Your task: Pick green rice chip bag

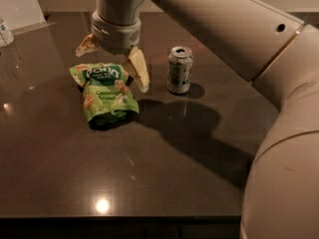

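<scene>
The green rice chip bag (103, 94) lies flat on the dark table (164, 173), left of centre, its dark green band at the far end. My gripper (112, 64) hangs over the bag's far end, open. One beige finger (139, 69) is at the bag's upper right corner. The other finger (85, 45) is behind the bag's upper left. The fingers straddle the top of the bag without closing on it.
A silver-green soda can (179, 69) stands upright just right of the gripper. My arm (239, 39) stretches in from the right and casts a shadow on the table. A white object (6, 33) sits at the far left edge.
</scene>
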You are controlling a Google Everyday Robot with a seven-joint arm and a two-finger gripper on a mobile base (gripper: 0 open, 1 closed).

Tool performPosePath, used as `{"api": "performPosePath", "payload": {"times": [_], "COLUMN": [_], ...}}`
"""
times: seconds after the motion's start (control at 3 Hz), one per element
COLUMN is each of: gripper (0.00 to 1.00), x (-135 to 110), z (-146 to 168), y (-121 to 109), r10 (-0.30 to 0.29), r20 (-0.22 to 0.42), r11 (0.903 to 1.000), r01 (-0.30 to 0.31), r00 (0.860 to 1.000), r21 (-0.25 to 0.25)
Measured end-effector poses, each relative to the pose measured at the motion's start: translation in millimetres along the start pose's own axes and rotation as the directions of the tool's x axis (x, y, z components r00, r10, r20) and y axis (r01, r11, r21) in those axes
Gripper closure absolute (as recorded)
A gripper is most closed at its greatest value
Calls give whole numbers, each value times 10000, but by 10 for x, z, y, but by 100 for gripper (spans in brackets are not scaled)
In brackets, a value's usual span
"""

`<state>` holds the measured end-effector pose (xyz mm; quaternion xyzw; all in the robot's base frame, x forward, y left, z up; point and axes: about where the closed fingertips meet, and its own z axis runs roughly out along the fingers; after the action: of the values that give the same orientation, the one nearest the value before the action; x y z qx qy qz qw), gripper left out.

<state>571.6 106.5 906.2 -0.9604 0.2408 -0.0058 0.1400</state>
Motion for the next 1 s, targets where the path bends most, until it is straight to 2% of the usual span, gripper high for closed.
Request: {"api": "performPosePath", "payload": {"times": [0.33, 0.67, 1.0], "gripper": [0, 0, 0], "x": [16, 42, 27], "z": [25, 92, 216], "y": [-61, -193, -294], "r10": [-338, -1154, -2134], "r20": [91, 58, -10], "r11": [9994, 9930, 9748], "r01": [338, 1155, 2128], "r00": [9994, 9933, 9770], "r21": [21, -251, -667]}}
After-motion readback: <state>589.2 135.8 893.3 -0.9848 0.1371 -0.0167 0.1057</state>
